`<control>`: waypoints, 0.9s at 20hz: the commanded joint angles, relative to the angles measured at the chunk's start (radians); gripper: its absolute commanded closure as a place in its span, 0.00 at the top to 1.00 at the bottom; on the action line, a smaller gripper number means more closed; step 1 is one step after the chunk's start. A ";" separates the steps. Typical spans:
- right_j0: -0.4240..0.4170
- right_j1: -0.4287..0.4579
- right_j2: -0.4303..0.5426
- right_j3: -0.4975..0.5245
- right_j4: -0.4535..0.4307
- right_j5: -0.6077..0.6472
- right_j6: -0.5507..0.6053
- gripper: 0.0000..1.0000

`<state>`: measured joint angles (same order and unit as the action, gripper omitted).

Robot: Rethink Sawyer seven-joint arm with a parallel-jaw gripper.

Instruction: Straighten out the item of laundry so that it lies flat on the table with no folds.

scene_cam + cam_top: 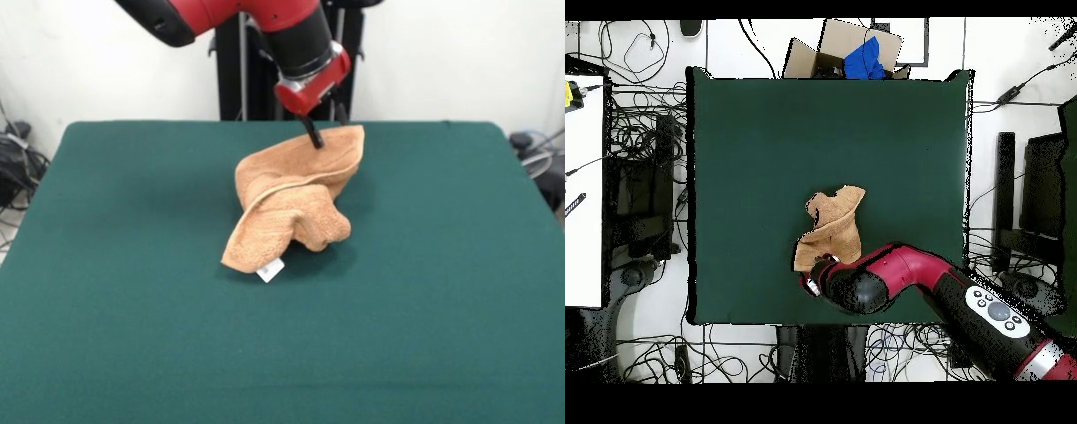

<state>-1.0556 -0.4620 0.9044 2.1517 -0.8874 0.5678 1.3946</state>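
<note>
The towel [291,208] is found crumpled near the middle of the desk [132,336], somewhat toward the robot-side edge. It is bunched into a raised, folded heap; a small white tag [270,270] is seen at its corner nearest the camera-side edge in the front view. The claw [323,132] is lowered onto the towel's far edge, and a raised portion of cloth is seen at the claw's open fingers. The arm [905,275] is extended over the robot-side edge.
</note>
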 commanded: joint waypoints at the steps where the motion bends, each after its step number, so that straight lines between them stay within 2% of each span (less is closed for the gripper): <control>1: 0.065 -0.042 -0.137 -0.120 -0.048 -0.073 0.153 1.00; 6: 0.115 -0.082 -0.216 -0.151 -0.041 -0.141 0.254 1.00; 9: 0.185 -0.100 -0.306 -0.186 -0.023 -0.197 0.351 1.00; 13: 0.261 -0.111 -0.400 -0.227 0.026 -0.231 0.401 1.00; 18: 0.324 -0.129 -0.483 -0.255 0.099 -0.250 0.409 1.00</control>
<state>-0.7972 -0.5733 0.5734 2.0278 -0.8405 0.3699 1.4642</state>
